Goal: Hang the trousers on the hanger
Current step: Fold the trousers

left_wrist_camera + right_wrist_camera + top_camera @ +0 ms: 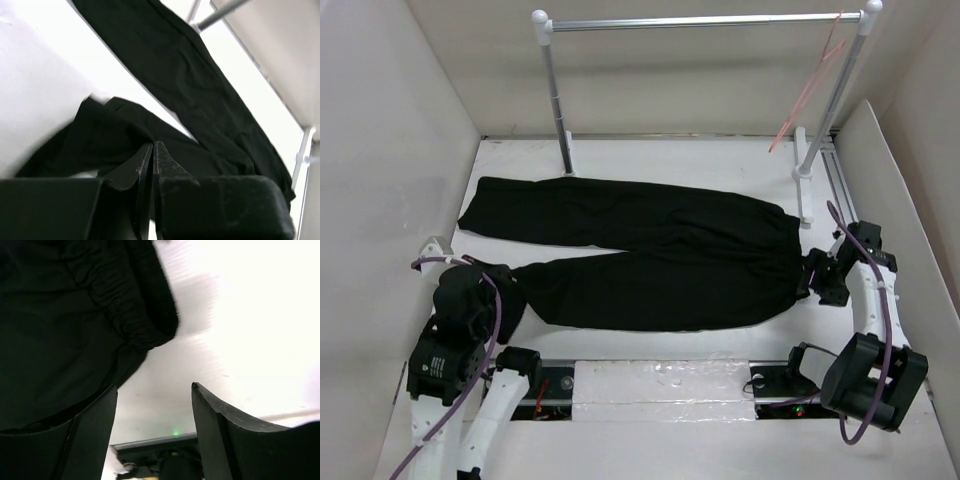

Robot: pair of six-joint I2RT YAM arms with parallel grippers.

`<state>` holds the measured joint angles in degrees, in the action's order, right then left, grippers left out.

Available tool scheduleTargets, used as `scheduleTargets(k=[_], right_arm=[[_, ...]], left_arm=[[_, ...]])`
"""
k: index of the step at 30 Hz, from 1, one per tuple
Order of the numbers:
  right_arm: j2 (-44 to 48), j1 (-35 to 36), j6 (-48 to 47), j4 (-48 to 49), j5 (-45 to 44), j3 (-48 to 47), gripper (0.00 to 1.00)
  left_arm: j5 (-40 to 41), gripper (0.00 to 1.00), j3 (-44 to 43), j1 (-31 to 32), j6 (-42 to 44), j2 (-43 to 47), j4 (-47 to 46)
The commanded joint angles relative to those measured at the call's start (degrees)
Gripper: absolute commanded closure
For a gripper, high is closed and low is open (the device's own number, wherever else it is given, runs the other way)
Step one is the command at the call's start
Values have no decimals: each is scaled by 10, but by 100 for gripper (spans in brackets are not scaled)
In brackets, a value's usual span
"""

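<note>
The black trousers [650, 250] lie flat on the white table, waist to the right and two legs running left. My left gripper [505, 283] is at the cuff of the near leg. In the left wrist view it [152, 144] is shut, with the bunched black fabric [115, 130] at its tips. My right gripper [812, 272] is at the waist end. In the right wrist view it [154, 386] is open and empty, with the elastic waistband [135, 305] just up and left of it. The pinkish-red hanger [810, 95] hangs from the right end of the rail.
A silver rail [700, 20] on white posts [560, 120] stands across the back of the table. White walls [390, 150] close in the left, right and back. A metal strip [650, 385] runs between the arm bases at the near edge.
</note>
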<state>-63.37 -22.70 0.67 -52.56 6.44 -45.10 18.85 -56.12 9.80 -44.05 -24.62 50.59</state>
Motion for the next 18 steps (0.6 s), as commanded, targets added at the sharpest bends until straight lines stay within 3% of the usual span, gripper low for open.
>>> scheduleTargets(k=[1, 8, 11, 12, 14, 15, 16, 18], right_arm=[[15, -2, 55, 48, 56, 32, 33], [-7, -2, 95, 148, 84, 98, 32], [-43, -2, 93, 180, 73, 95, 37], [-52, -2, 91, 185, 71, 92, 41], [-75, -2, 88, 204, 71, 90, 59], [-81, -2, 89, 204, 70, 91, 60], [-85, -2, 89, 198, 66, 91, 76], [-71, -2, 87, 182, 58, 88, 90]], left_arm=[[20, 100, -25, 28, 4, 0, 19], [116, 100, -80, 66, 19, -11, 47], [164, 100, -103, 85, 16, -25, 54], [173, 100, -108, 85, 17, -33, 57], [193, 100, -108, 85, 18, -36, 50], [202, 100, -108, 85, 17, -37, 46], [211, 100, -98, 85, 18, -38, 43], [246, 100, -88, 85, 20, -43, 31]])
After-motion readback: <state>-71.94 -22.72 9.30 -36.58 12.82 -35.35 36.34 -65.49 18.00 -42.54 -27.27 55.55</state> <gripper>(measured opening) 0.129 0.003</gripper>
